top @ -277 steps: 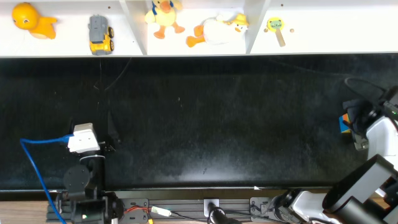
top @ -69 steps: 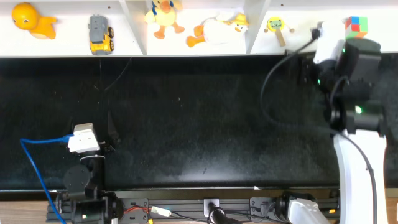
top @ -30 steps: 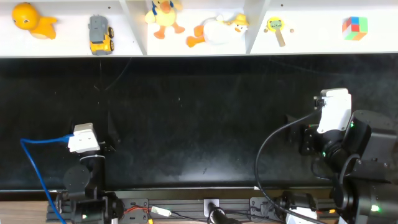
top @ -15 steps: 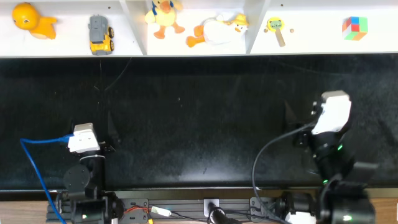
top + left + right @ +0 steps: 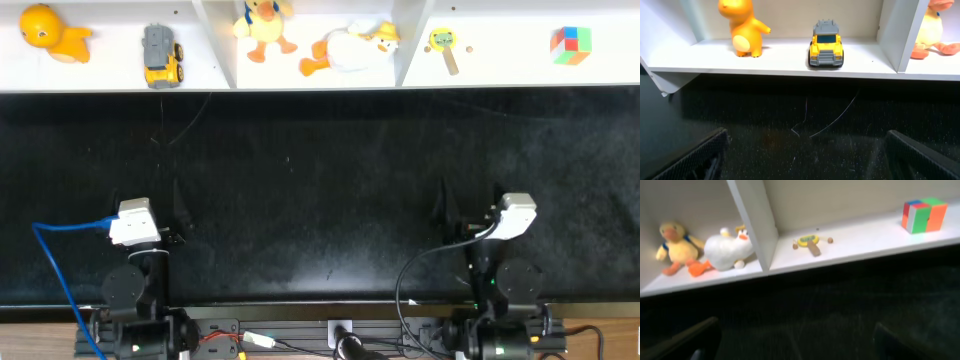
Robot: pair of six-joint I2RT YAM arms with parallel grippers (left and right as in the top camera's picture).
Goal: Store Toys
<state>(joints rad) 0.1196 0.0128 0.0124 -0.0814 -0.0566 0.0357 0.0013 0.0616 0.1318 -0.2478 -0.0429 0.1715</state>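
Red and green cube (image 5: 924, 215) sits on the white shelf (image 5: 865, 241), far from the right gripper (image 5: 797, 347), whose jaws are wide apart, like the left gripper (image 5: 805, 162).

In the top view the white shelf (image 5: 500, 70) along 12 o'clock is bright and evenly lit, close to washed out. The black counter (image 5: 320, 180) below it stays dim and matte. In the left wrist view the yellow truck (image 5: 826, 44) throws a short soft shadow beneath itself. In the right wrist view the shelf lies dimmer at 10 o'clock than at 2 o'clock.
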